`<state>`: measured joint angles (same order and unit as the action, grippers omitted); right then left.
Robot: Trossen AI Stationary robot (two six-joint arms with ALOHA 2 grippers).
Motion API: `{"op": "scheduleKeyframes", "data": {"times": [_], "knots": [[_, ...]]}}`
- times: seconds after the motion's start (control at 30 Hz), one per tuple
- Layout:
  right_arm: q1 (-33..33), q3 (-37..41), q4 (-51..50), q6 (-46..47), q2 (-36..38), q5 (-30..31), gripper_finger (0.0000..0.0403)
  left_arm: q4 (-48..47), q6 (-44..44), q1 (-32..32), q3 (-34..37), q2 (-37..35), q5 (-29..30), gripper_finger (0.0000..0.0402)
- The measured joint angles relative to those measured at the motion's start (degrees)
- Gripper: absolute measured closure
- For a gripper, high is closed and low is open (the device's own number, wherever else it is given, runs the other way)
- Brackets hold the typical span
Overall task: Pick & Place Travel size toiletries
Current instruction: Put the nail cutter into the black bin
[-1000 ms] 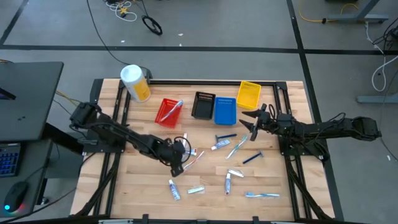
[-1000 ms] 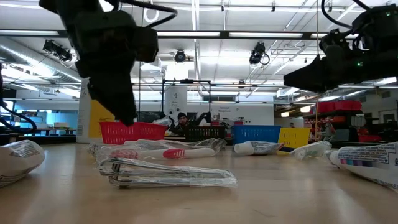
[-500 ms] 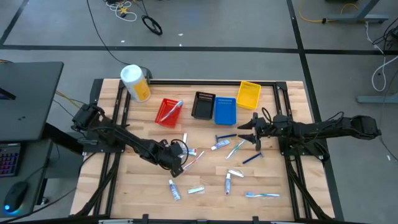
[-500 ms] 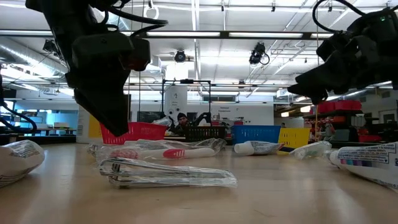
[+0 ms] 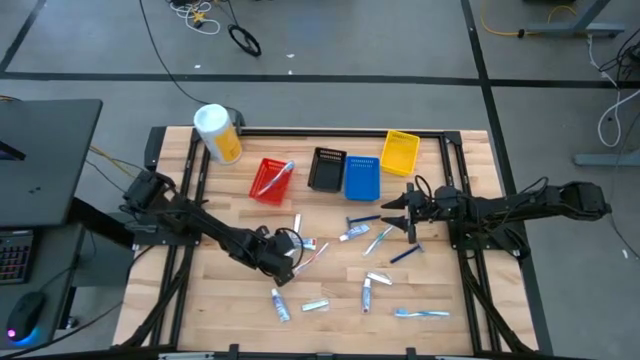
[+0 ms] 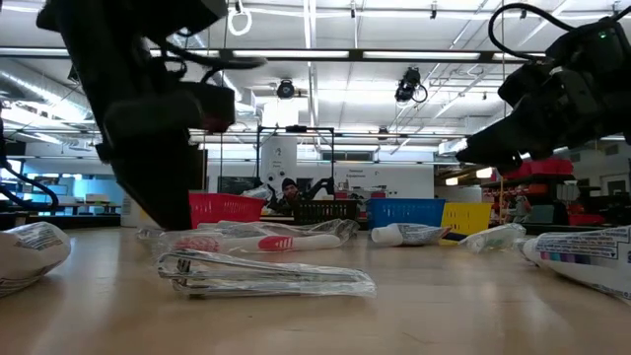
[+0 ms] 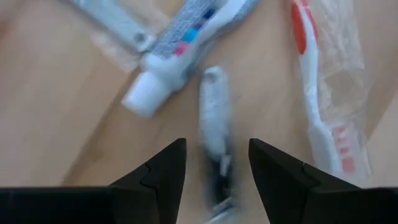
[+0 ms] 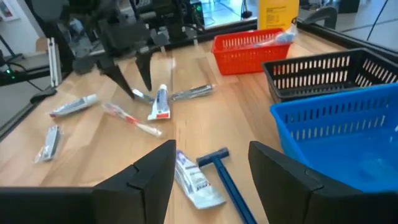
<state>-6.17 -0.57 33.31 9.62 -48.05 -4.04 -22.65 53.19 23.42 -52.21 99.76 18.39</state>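
Note:
Small toiletries lie scattered on the wooden table [image 5: 230,290]. My left gripper [image 5: 292,262] hangs low over the middle, open. In the left wrist view its gripper [image 7: 214,168] has a finger on either side of a small metal nail clipper, lying flat. Beside the nail clipper lie a white tube [image 7: 180,56] and a wrapped red-and-white toothbrush [image 7: 317,99]. My right gripper [image 5: 400,215] is open and hovers over a blue razor [image 5: 362,220] and a tube [image 5: 352,233]. A toothbrush [image 5: 283,172] rests in the red bin [image 5: 265,182].
Black bin [image 5: 326,169], blue bin [image 5: 362,178] and yellow bin [image 5: 400,152] stand in a row near the far edge, with the yellow white-lidded canister [image 5: 217,133] at the far left. More tubes and toothbrushes [image 5: 420,314] lie toward the near edge. A wrapped item [image 6: 266,276] lies closest in the low view.
My left gripper has come down toward the table and a little toward the near edge, and now hangs just above the nail clipper. My right gripper has moved slightly toward the near edge and lower. None of the toiletries has moved.

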Motion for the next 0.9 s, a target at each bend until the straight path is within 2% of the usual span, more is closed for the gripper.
{"op": "scheduleKeyframes", "data": {"times": [0.23, 0.53, 0.67, 0.9], "knots": [[0.0, 0.0, 1.4, 0.0, -1.4, 0.0, 0.0190, -0.4, 0.1, 0.0, -0.1, 1.1, -0.6, 0.0229], [0.0, 0.0, 1.7, 0.0, -2.3, -0.1, 0.0190, -1.0, 0.0, 0.0, -0.7, 1.4, -1.0, 0.0325], [0.0, 0.0, 1.7, 0.0, -2.3, 0.0, 0.0190, -1.2, -2.1, -0.1, -3.0, 1.4, -2.2, 0.0337], [0.0, 0.0, 1.9, 0.0, -2.2, 0.0, 0.0190, -11.9, -7.5, -1.1, -12.3, 0.5, 7.0, 0.0323]]}}
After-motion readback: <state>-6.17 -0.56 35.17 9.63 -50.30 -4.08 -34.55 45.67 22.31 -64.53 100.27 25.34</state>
